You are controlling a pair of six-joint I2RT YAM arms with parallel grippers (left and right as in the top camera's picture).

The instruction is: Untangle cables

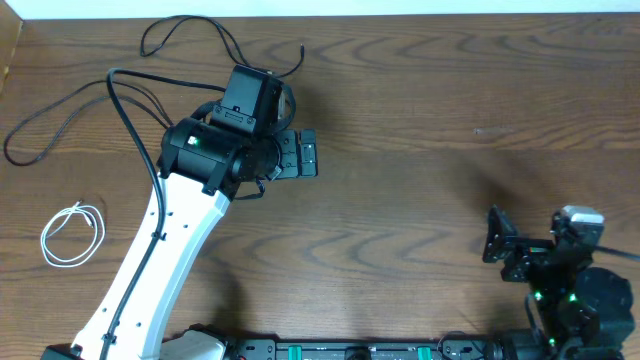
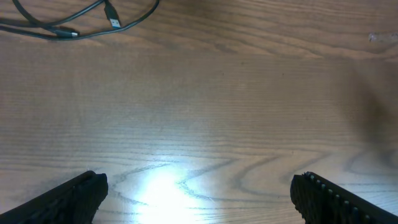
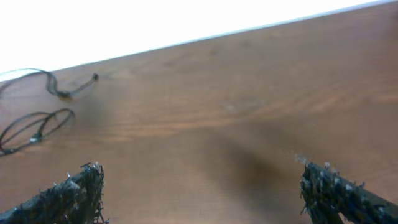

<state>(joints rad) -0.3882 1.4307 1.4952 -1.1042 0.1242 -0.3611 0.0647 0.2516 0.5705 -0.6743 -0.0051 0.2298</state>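
Note:
Two thin black cables lie apart at the table's far left: one (image 1: 180,20) loops along the back edge, the longer one (image 1: 60,105) curves toward the left edge. The white cable (image 1: 70,235) lies coiled alone at the left front. My left gripper (image 1: 310,155) is open and empty over bare wood, just right of the black cables. Its wrist view shows a black cable with a USB plug (image 2: 112,15) beyond the open fingers (image 2: 199,193). My right gripper (image 1: 497,240) is open and empty at the right front. Its wrist view (image 3: 199,186) shows black loops (image 3: 34,127) far off.
The left arm's own thick black cable (image 1: 130,120) arcs over the table beside the thin cords. The wooden table (image 1: 420,120) ends at a white back edge (image 3: 186,25). The right arm's base (image 1: 575,300) sits at the front right corner.

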